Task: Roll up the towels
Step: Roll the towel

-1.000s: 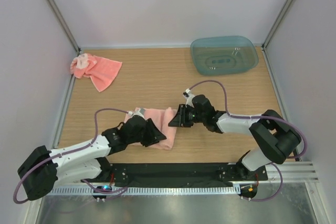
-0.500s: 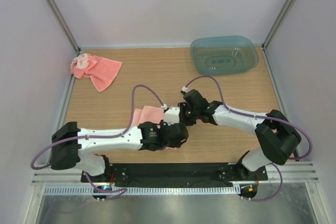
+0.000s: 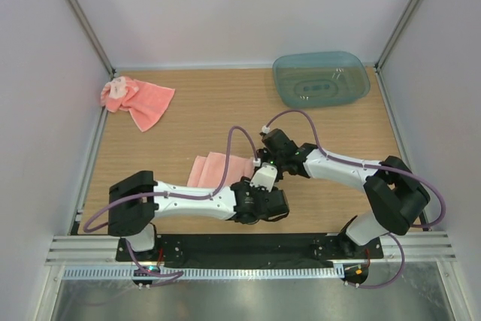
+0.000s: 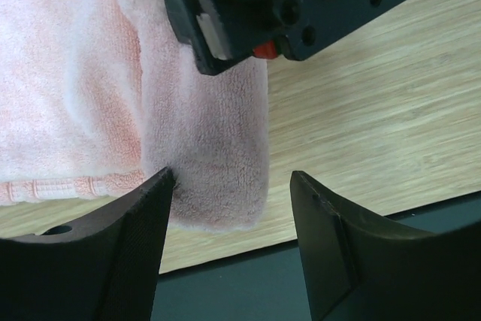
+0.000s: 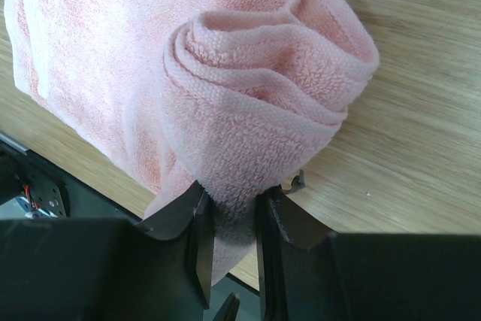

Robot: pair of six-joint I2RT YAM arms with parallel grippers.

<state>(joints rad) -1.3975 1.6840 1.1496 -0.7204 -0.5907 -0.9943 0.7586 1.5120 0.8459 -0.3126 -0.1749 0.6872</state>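
right gripper [image 5: 231, 202] is pinched tight on the rolled end of the near towel [image 5: 248, 50]. you can see the spiral of terry layers bunched just above its fingers, and that squeeze looks like what stops the coil springing open. the towel sits on the wooden table [image 5: 421, 110], middle of the near edge. from overhead its unrolled part lies flat, spreading off to the left. now the left gripper [image 4: 231, 178] has its arm reaching right across the front, and it hangs over that same end with fingers [image 4: 128, 246] spread wide and nothing caught between them. they straddle the towel's near corner, and i can't tell if they touch the cloth. my read is that it's lined up to pin or take that corner so the roll can be turned along evenly. it's tight in there, though: the right gripper's black body fills the top of the left wrist view, so a bump between the two is the danger. this roll is barely begun, just one end curled. the far towel [image 3: 140, 100] lies crumpled in the far left corner, well apart and not yet rolled. the blue-green tub [image 3: 321, 79] sits at the far right.
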